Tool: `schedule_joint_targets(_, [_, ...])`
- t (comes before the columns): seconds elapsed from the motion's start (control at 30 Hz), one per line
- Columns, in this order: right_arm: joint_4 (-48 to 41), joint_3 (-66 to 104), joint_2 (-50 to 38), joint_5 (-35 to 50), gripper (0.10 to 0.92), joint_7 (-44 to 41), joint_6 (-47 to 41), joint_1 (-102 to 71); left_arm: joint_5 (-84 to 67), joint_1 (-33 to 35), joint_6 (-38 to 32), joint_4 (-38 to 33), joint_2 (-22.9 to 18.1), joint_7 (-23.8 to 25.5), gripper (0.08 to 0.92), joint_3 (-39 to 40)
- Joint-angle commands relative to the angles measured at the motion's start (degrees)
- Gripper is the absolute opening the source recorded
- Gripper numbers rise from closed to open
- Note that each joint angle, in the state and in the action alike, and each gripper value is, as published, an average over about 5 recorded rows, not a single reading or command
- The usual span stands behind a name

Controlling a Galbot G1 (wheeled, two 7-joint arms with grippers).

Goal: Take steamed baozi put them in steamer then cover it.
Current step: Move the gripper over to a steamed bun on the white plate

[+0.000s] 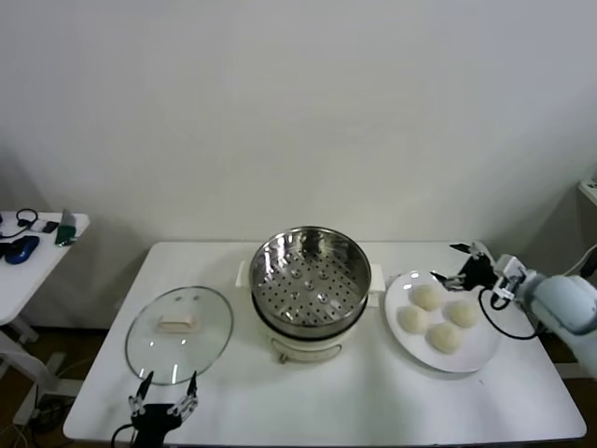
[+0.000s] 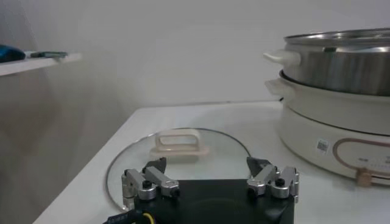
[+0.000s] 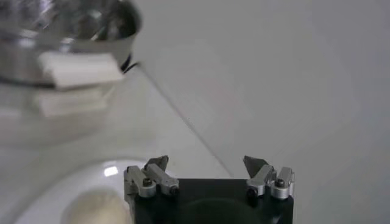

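Four baozi (image 1: 426, 297), one steamer (image 1: 309, 280), one cover (image 1: 178, 334)

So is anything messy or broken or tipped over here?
No, nothing stands out. The four baozi sit neatly on the white plate, the steamer stands upright and empty on its base, and the cover lies flat on the table, handle up. Nothing is spilled.

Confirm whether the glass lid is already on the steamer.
No, the glass lid lies flat on the table left of the open, empty steamer.
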Motion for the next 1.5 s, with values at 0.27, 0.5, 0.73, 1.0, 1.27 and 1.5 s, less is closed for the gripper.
schedule_joint_targets(0.27, [-19.05,-64.38,8.52,-4.14,0.823,-27.75,8.09,55.48,1.47,0.89,-0.63,0.22,-0.81,-0.12,0.823,0.38])
schedule_joint_targets(0.5, [-23.52,-62.03,15.18,-6.34,0.823,-24.56,5.83,48.71,1.45,1.20,-1.01,-0.18,-0.91,-0.07,0.823,0.16])
schedule_joint_targets(0.73, [-29.69,-50.07,20.99,-7.92,0.823,-19.81,4.33,39.01,1.46,1.32,-1.21,0.15,-0.89,-0.08,0.823,0.01])
schedule_joint_targets(1.0, [-34.08,-45.68,24.61,-8.58,0.823,-19.32,3.51,34.40,1.73,1.66,-1.30,0.13,-1.05,-0.06,0.823,0.01])
schedule_joint_targets(1.27, [-37.05,-42.98,25.70,-10.62,0.823,-19.72,3.81,31.33,1.93,1.64,-1.39,0.64,-1.08,-0.07,0.823,0.12])
schedule_joint_targets(1.5, [-40.74,-41.21,27.44,-13.65,0.823,-19.16,4.81,30.30,2.05,1.40,-1.44,1.16,-1.08,-0.11,0.823,0.24])
